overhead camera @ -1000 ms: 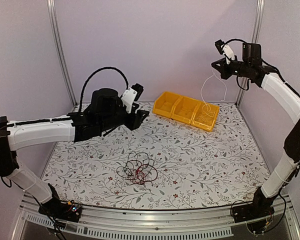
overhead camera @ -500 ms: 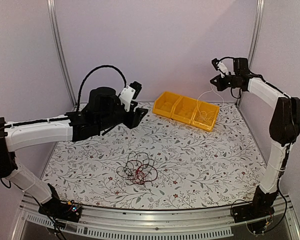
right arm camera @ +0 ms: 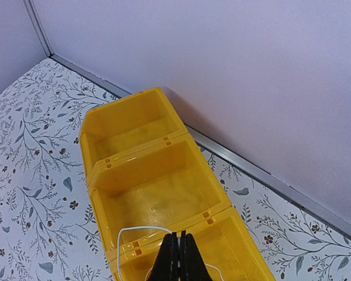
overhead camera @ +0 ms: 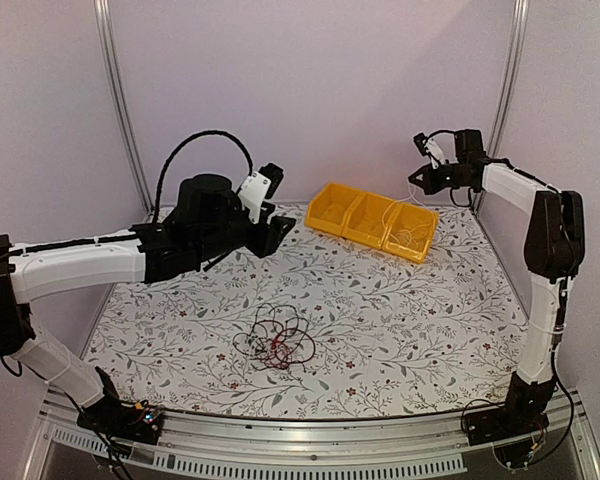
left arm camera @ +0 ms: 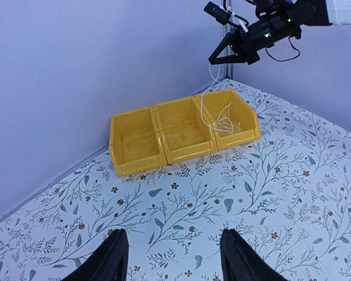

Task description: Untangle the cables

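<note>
A small tangle of black and red cables lies on the floral table near the front middle. My right gripper is shut on a thin white cable and holds it above the yellow bins; the cable hangs down into the rightmost bin, where part of it is piled. My left gripper is open and empty, raised over the table's back left, facing the bins. It also shows in the top view.
Three joined yellow bins stand at the back right; the left and middle ones hold nothing. Purple walls and metal posts close the back and sides. The metal rail runs along the front edge.
My right gripper has come down and left toward the bins, with the white cable in it; the arm has folded in. The left arm has barely moved. The tangle has not moved.
</note>
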`<state>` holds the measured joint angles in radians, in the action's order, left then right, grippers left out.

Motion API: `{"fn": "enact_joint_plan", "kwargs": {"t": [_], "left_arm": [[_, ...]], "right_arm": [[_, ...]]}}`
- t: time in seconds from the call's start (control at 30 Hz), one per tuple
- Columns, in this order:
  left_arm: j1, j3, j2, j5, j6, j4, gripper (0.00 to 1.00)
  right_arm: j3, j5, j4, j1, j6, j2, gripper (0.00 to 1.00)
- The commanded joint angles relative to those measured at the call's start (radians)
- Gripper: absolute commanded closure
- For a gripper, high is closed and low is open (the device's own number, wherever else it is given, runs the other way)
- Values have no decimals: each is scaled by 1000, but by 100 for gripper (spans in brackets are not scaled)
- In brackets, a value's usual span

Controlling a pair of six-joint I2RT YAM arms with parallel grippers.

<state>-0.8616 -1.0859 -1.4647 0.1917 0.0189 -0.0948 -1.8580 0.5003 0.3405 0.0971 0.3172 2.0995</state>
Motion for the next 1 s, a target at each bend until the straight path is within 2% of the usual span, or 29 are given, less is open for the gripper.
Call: {"fn": "enact_joint_plan", "kwargs": {"t": [0.0,0.3,0.7,0.97], "left_arm": [[1,-13,14,3,13,2,45],[1,-14,7,-5,12,5,45],[-3,-20,-6,-8,13,13,45],[-7,-24,-8,-5,17,20,45]], "right_arm": [[-53,92,-4,-2,-24,11,100],[-66,159,-17,-1,-19,33,100],[-68,171,-24,-5,-32,104,100],[-26,181,-24,-54,-40,97,100]]}}
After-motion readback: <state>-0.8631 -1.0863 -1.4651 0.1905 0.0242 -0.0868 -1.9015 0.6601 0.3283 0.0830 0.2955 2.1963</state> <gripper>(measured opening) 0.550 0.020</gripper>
